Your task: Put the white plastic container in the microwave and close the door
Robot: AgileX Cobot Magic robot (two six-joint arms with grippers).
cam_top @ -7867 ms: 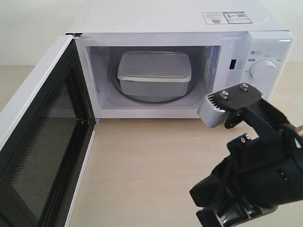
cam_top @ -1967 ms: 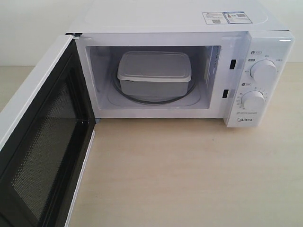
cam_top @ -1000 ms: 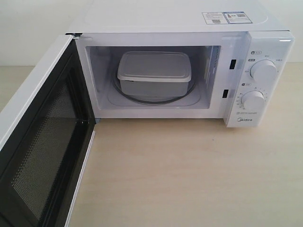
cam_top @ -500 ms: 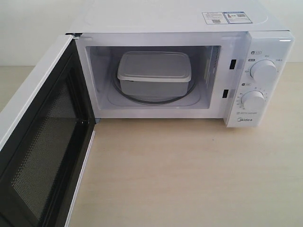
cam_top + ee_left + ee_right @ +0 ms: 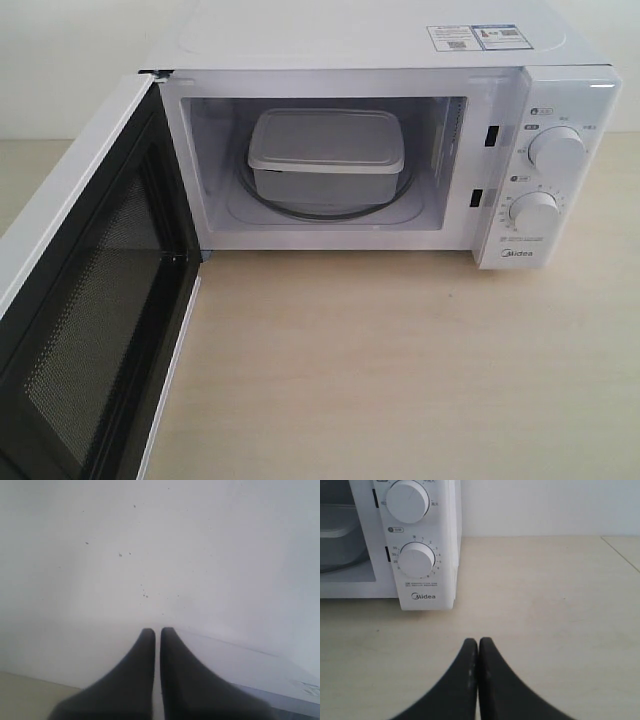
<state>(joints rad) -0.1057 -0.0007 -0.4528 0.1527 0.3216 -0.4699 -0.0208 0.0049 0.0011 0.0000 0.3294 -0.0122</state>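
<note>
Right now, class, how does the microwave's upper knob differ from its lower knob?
The upper knob sits higher; the lower knob is just above the Midea logo. Printed numbers ring the lower knob; the upper knob has only a few labels. Both are round and white.

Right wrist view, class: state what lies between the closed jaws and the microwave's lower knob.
Nothing but bare tabletop lies between the right gripper and the lower knob on the microwave, as the right wrist view shows.
</note>
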